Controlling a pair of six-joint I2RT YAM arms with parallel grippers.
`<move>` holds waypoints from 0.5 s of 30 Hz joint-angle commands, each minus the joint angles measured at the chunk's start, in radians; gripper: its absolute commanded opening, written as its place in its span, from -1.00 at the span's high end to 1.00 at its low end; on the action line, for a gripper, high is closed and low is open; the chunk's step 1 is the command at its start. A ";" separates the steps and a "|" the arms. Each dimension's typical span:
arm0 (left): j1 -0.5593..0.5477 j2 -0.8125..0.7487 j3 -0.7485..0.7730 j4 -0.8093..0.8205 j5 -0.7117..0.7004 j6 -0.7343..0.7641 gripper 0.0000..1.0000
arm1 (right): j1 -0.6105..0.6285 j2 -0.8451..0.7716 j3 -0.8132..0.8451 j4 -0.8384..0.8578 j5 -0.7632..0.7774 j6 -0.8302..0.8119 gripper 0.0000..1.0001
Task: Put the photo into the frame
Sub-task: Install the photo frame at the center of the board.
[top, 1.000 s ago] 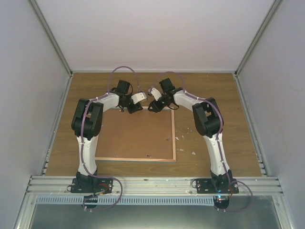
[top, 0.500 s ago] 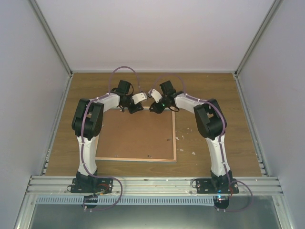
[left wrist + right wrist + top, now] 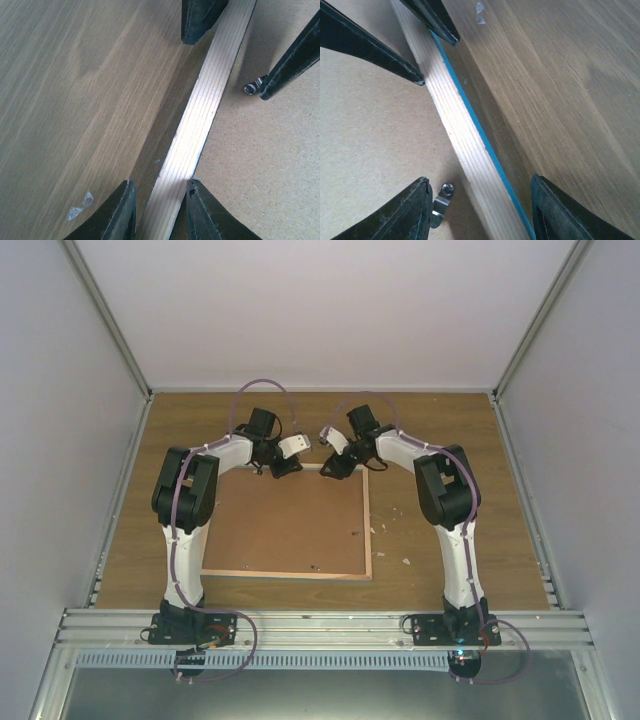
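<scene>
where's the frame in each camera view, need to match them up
top external: the frame lies back up in the middle of the table.
left wrist: its pale wood edge runs from top right to bottom middle, brown board on the right.
right wrist: that edge runs from top left to bottom middle, board on the left.
shared landmark: the pale wood edge; the wrist views also share a small metal clip.
</scene>
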 commanded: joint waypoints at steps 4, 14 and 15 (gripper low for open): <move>0.001 0.058 0.000 -0.025 -0.075 -0.010 0.42 | -0.042 0.015 0.058 -0.167 -0.218 0.007 -0.10; 0.000 0.061 0.005 -0.029 -0.071 -0.010 0.42 | -0.026 -0.005 0.041 -0.166 -0.047 -0.066 -0.19; -0.001 0.061 0.007 -0.029 -0.071 -0.010 0.42 | -0.017 -0.008 0.033 -0.159 -0.025 -0.075 -0.18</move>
